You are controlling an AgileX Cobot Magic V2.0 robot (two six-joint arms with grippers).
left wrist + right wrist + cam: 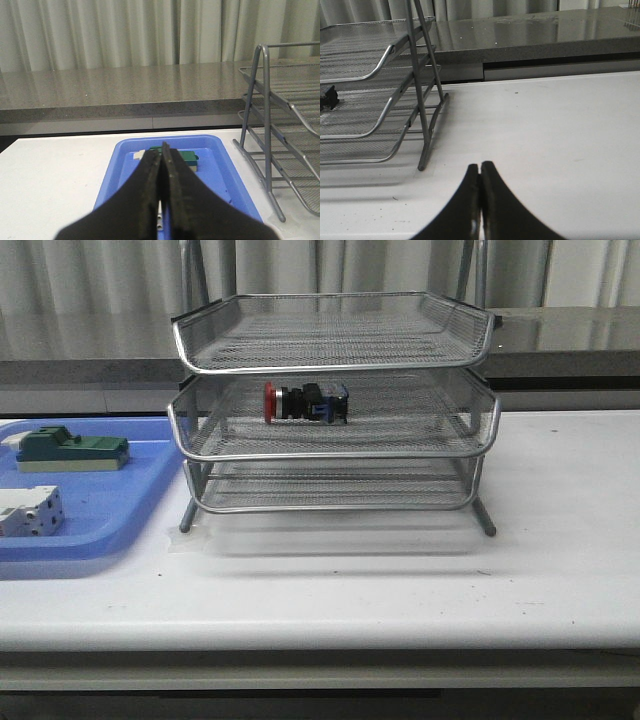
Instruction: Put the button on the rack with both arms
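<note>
The button (303, 402), red cap to the left with black body and blue rear block, lies on its side in the middle tier of the silver wire rack (335, 440). A dark bit of the button (328, 97) shows at the edge of the right wrist view. Neither arm appears in the front view. My left gripper (161, 150) is shut and empty, held above the blue tray (215, 165), with the rack (280, 140) off to one side. My right gripper (480, 166) is shut and empty over bare table beside the rack (395, 95).
A flat blue tray (140, 510) left of the rack holds a green block part (70, 450) and a white terminal block (30, 512). A grey stone ledge (560, 335) and curtains run behind the white table (560, 540).
</note>
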